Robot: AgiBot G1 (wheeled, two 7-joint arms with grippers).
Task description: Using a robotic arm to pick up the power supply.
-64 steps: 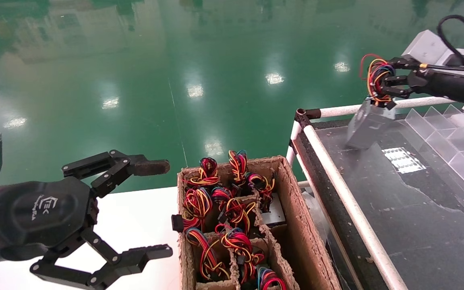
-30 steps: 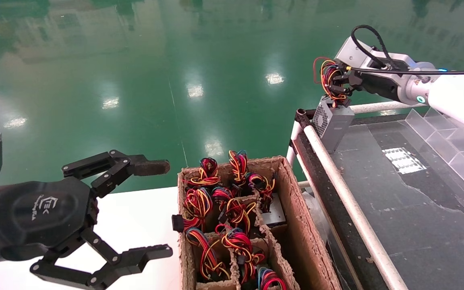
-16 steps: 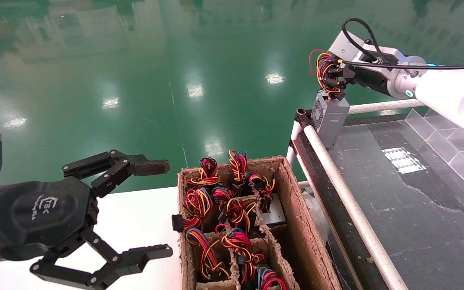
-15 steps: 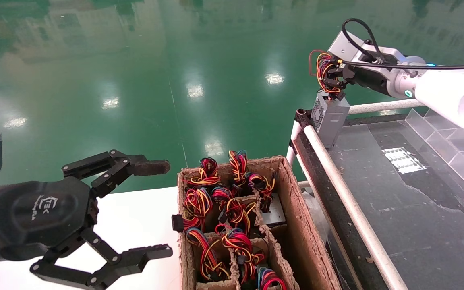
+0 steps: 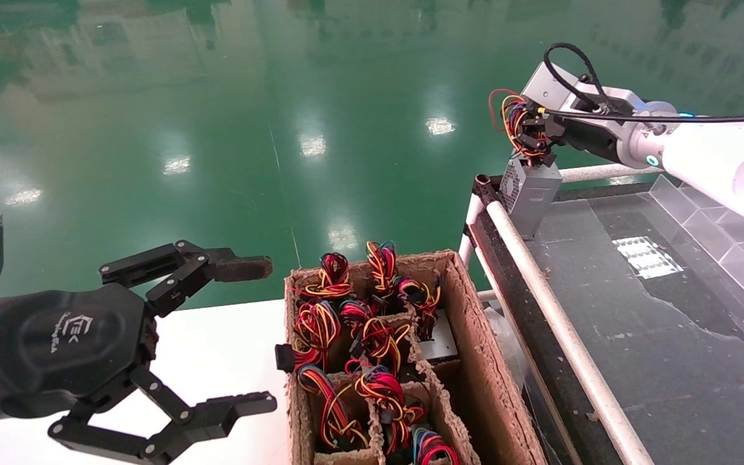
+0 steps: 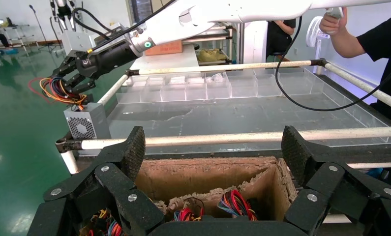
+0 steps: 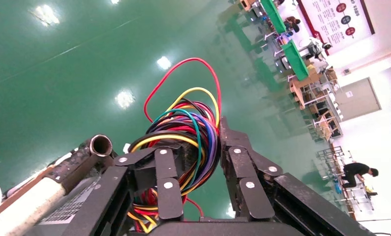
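Observation:
The power supply is a small silver box with a round vent grille, standing on the far left corner of the black-topped table. Its looped red, yellow and blue wire bundle is pinched in my right gripper, which is shut on the wires just above the box. The right wrist view shows the wires clamped in that gripper. The left wrist view shows the box from the side. My left gripper is parked open at lower left.
A brown cardboard divider box holding several more wire-bundled units stands on the white table. A white pipe rail edges the black table, with clear plastic dividers along its right. A person stands beyond the table.
My right gripper has carried the power supply by its wires leftward along the table's far end to the left corner, then dipped slightly. The left arm has not moved.

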